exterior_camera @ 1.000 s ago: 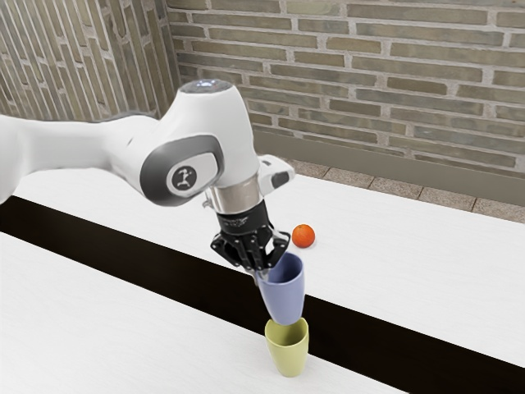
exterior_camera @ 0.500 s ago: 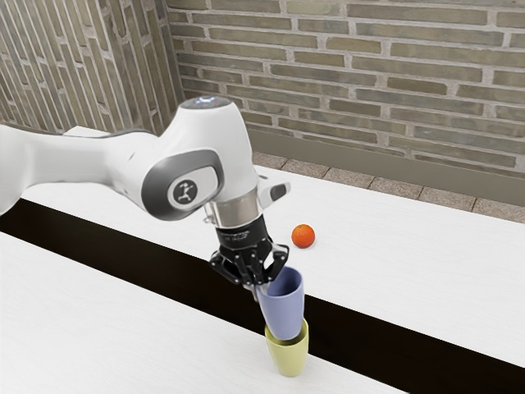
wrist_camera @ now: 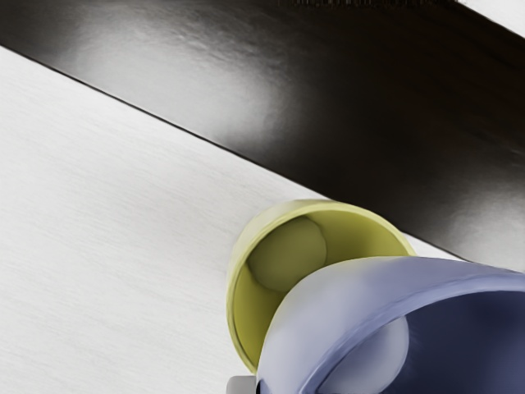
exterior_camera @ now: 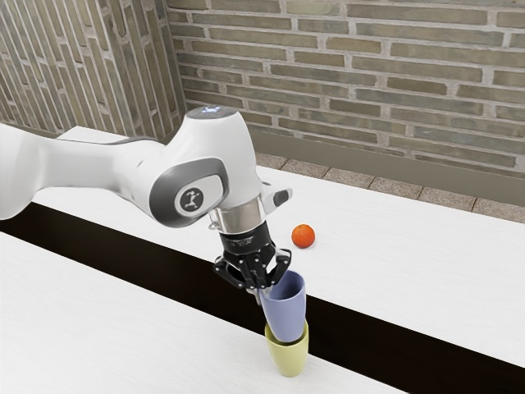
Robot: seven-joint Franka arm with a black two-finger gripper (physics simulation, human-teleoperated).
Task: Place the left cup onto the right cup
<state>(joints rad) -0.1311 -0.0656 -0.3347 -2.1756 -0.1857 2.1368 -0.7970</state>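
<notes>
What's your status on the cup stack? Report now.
Gripper shut on blue cup at its rim. Cup tilted, base down inside yellow cup. Orange farther back on table, apart from both cups.

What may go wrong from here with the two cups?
The blue cup leans and sits off-centre in the yellow cup, so on release it may tip that cup over. The yellow cup stands near the dark strip; a push might slide it off the white top. The gripper pinches only the rim, so it may swing.
</notes>
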